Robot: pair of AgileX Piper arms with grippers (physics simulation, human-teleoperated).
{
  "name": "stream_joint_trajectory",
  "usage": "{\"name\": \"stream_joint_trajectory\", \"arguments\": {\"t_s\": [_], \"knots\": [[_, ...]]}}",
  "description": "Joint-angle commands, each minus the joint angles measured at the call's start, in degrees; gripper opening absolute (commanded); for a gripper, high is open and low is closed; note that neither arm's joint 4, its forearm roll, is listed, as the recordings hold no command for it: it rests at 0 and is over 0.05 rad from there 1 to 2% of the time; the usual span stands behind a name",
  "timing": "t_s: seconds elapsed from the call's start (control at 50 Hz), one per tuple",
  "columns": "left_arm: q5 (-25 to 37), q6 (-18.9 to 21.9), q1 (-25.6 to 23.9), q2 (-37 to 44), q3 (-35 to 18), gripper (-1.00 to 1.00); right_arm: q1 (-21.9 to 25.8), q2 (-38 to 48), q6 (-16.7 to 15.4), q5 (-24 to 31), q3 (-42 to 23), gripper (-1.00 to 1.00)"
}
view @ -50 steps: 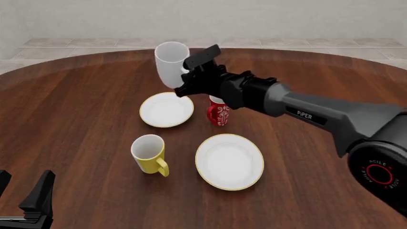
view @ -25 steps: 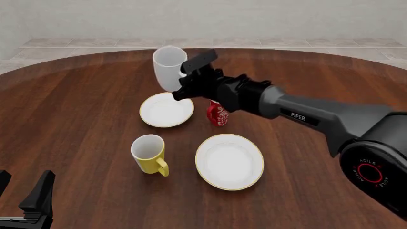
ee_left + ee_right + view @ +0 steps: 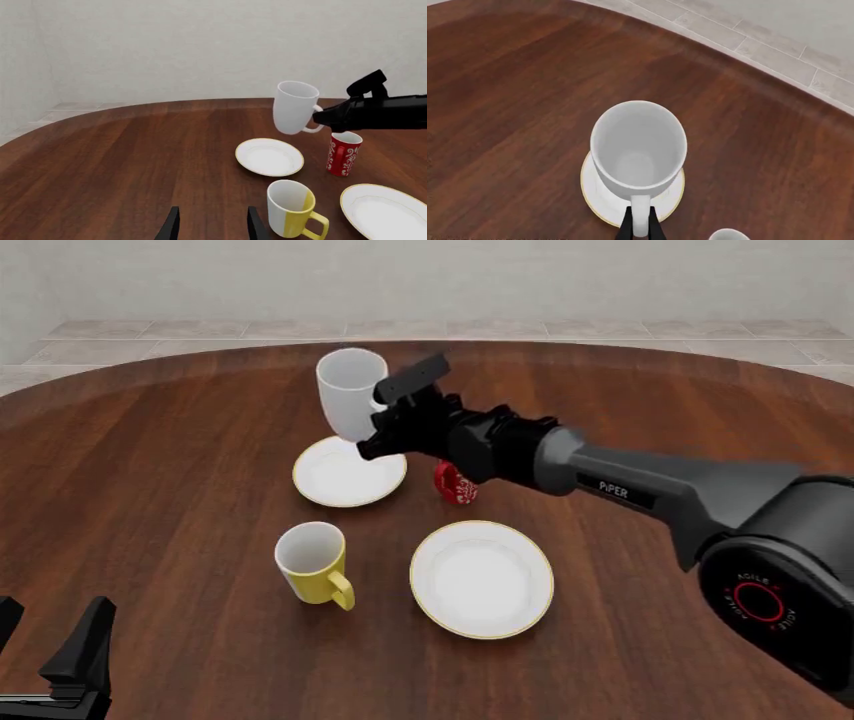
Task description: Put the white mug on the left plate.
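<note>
Above left plate (image 3: 348, 474), empty white mug (image 3: 350, 392), seemingly airborne

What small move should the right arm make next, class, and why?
Probably lower the mug straight down. The right gripper holds its handle, and the mug hangs upright in the air over the small plate; the right wrist view shows the plate beneath it, so little sideways correction seems needed.

A simulated room: wooden table (image 3: 174, 460), tiled floor (image 3: 667, 335), bare wall (image 3: 534, 280).
</note>
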Motion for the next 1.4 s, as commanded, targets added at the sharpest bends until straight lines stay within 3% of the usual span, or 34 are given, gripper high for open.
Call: {"name": "stream_joint_trajectory", "arguments": {"t_s": [0.02,1.4], "knots": [[0.00,0.00,0.00,0.00,0.00,1.00,0.04,0.33,0.67,-0.47,-0.04,-1.00],[0.00,0.00,0.00,0.00,0.00,1.00,-0.50,5.04,1.98,-0.26,-2.37,-1.00]]}}
